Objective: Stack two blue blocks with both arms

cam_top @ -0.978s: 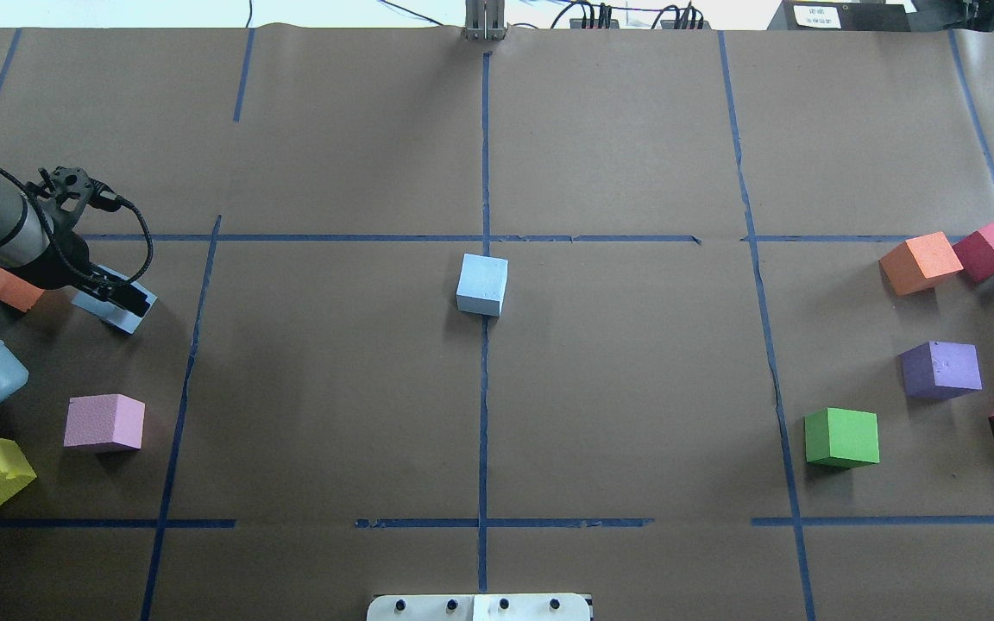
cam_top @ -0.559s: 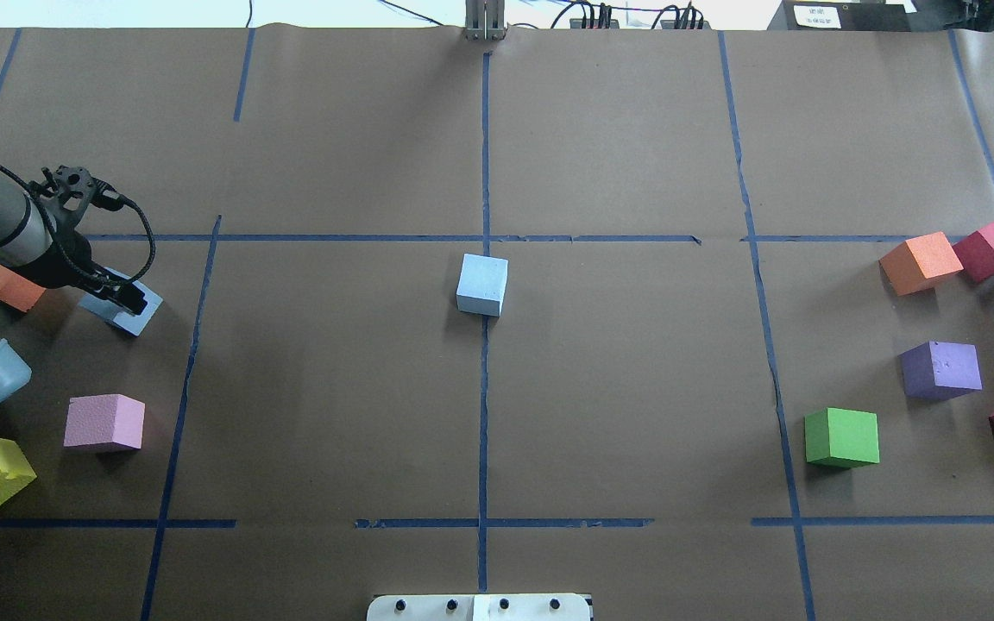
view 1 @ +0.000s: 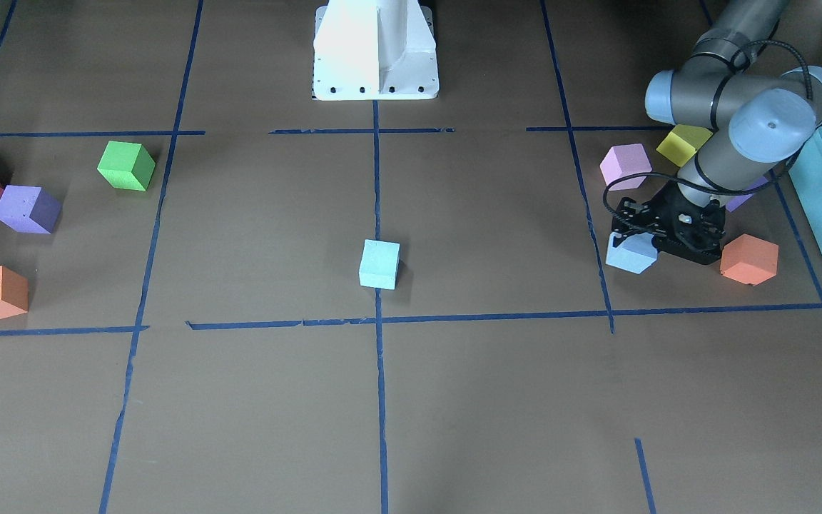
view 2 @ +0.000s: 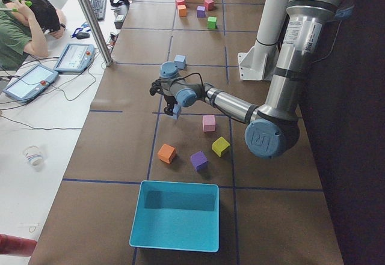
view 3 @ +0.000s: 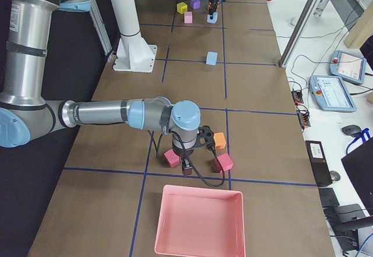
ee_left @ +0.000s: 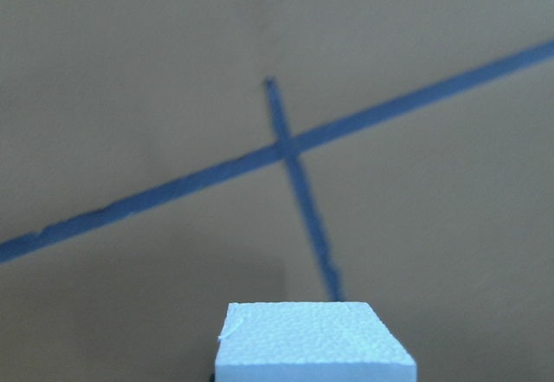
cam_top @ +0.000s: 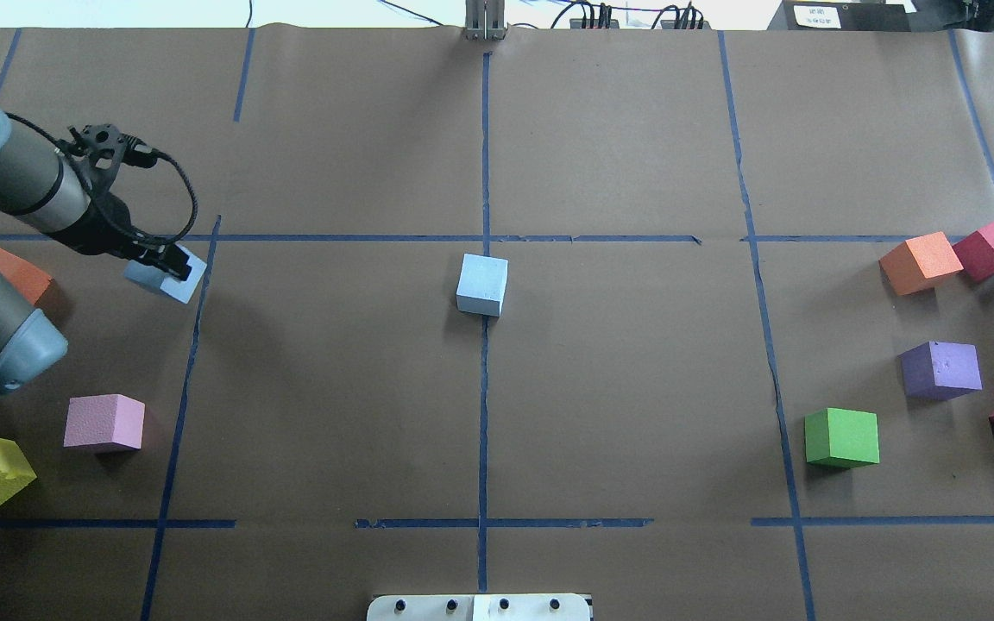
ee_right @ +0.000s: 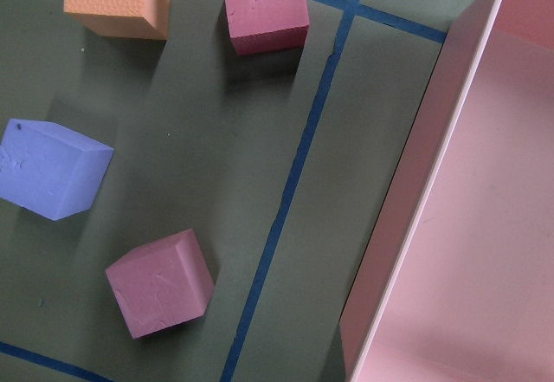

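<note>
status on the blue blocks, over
Left gripper shut on sky-blue block. Right gripper near pink tray, state unclear. Cyan block at centre, nothing between the two.

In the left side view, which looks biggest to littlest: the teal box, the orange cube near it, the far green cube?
1. teal box
2. near orange cube
3. green cube, which looks smallest. It is much farther from the camera, though, so it may really match the orange one.
</note>
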Robot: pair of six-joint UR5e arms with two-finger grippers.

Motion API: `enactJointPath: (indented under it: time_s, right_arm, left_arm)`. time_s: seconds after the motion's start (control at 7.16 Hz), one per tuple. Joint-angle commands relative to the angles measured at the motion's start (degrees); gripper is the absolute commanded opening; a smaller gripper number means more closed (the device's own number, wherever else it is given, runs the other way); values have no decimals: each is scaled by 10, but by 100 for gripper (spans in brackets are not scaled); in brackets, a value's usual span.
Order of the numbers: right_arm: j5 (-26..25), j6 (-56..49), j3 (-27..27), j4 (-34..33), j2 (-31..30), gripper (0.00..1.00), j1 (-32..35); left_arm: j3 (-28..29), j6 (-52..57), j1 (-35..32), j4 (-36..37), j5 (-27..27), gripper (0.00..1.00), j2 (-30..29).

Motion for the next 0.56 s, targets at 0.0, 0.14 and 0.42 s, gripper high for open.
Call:
enactJointPath:
  time_s: [0.0,0.14,0.42]
  right_arm:
    - [0,0,0,0,0,100,0]
    - [0,0,0,0,0,100,0]
    - [0,0,0,0,0,100,0]
  left_arm:
    - [-3,-109,33,120,18,63,-127]
    - [6,-154,80,158,69,63,-190]
    - [86,-207,133,162,126,63,-306]
